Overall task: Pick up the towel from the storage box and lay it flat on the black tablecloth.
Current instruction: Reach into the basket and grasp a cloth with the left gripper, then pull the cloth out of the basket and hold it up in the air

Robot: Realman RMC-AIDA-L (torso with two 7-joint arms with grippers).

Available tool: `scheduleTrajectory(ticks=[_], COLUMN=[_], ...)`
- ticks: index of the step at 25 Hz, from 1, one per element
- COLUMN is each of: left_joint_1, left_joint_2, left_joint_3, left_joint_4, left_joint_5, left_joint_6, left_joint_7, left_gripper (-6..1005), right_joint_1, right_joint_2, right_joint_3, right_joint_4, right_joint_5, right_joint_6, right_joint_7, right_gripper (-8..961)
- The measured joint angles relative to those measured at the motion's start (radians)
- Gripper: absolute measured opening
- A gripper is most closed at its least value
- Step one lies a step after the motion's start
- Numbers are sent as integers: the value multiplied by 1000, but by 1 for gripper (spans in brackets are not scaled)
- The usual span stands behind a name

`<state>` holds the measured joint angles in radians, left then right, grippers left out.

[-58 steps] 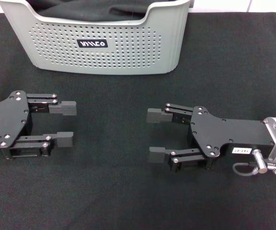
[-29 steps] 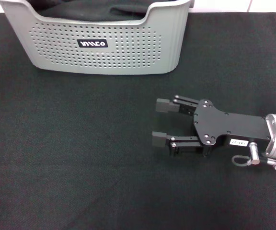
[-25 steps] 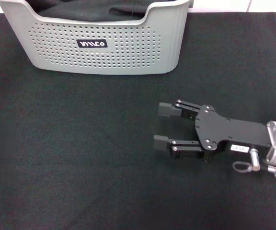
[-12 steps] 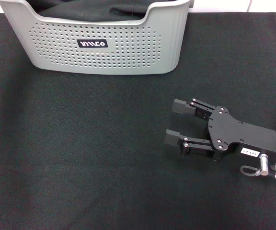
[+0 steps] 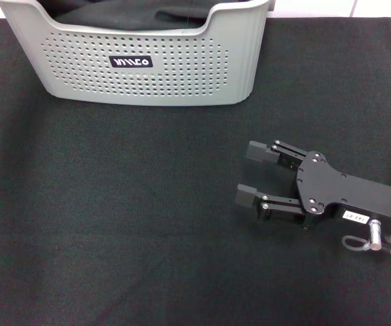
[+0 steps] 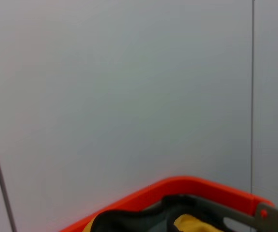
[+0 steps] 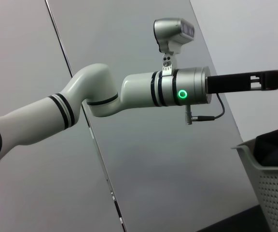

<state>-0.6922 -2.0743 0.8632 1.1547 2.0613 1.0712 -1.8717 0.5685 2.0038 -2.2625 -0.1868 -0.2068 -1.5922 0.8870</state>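
The storage box stands at the far left of the black tablecloth, with dark bunched fabric showing over its rim. The towel shows only as a small yellow patch in the left wrist view, beside dark fabric and a grey rim. My right gripper is open and empty, high over the tablecloth to the right of the box. My left arm is out of the head view. The right wrist view shows it raised, its black gripper reaching above the box corner, its fingertips cut off.
A plain grey wall fills both wrist views. An orange-red curved edge lies behind the yellow patch in the left wrist view. A white strip runs along the tablecloth's far edge.
My left gripper has left the head view. My right gripper has moved right and slightly farther from me, staying open. The box has not moved.
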Motion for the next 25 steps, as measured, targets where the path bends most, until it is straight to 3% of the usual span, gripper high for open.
scheduleTrajectory(ticks=[4, 16, 18, 19, 20, 22, 25], left_joint_1=[3, 21, 49, 86, 86, 132, 181], left_joint_2=[0, -1, 6, 16, 16, 31, 47], left_joint_3=[-2, -5, -7, -9, -9, -12, -24], left_joint_4=[-3, 5, 24, 44, 44, 56, 74], left_joint_5=[-37, -93, -193, -346, -346, -568, -789], left_joint_6=[-4, 5, 32, 82, 82, 159, 257], left_joint_7=[5, 11, 30, 66, 66, 119, 149], left_gripper=[221, 19, 19, 19, 19, 19, 19], right_joint_1=[-7, -27, -34, -41, -50, -70, -118], right_joint_2=[2, 6, 6, 6, 6, 8, 18], right_joint_3=[0, 0, 8, 21, 39, 78, 157], right_joint_4=[0, 1, 2, 2, 2, -3, -29], right_joint_5=[-2, 0, 3, 4, 4, 5, 5], right_joint_6=[0, -19, -24, -28, -33, -45, -78], right_joint_7=[-3, -16, -32, -50, -72, -131, -279], right_gripper=[858, 857, 857, 858, 858, 858, 857])
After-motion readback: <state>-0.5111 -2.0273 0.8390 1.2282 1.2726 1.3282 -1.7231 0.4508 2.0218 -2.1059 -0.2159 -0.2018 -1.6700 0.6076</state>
